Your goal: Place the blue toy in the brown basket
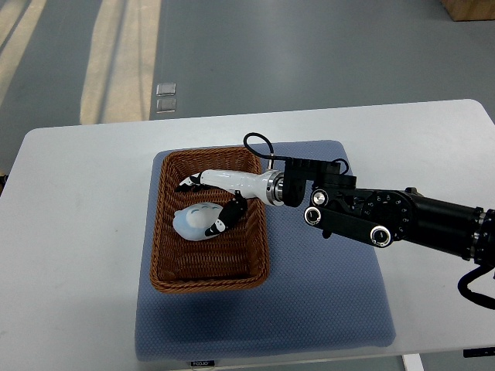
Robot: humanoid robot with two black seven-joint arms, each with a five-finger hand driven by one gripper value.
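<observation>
A pale blue toy (195, 222) lies inside the brown wicker basket (164, 232), left of its middle. My right hand (207, 201) reaches in from the right over the basket. Its white fingers (191, 183) are spread toward the basket's far left, clear of the toy. The black-tipped thumb (229, 216) rests at the toy's right edge. The hand does not close around the toy. The left arm does not show.
The basket stands on a blue-grey mat (325, 301) on a white table (77, 232). The black right forearm (402, 220) crosses the mat's right side. Grey floor lies beyond the table's far edge.
</observation>
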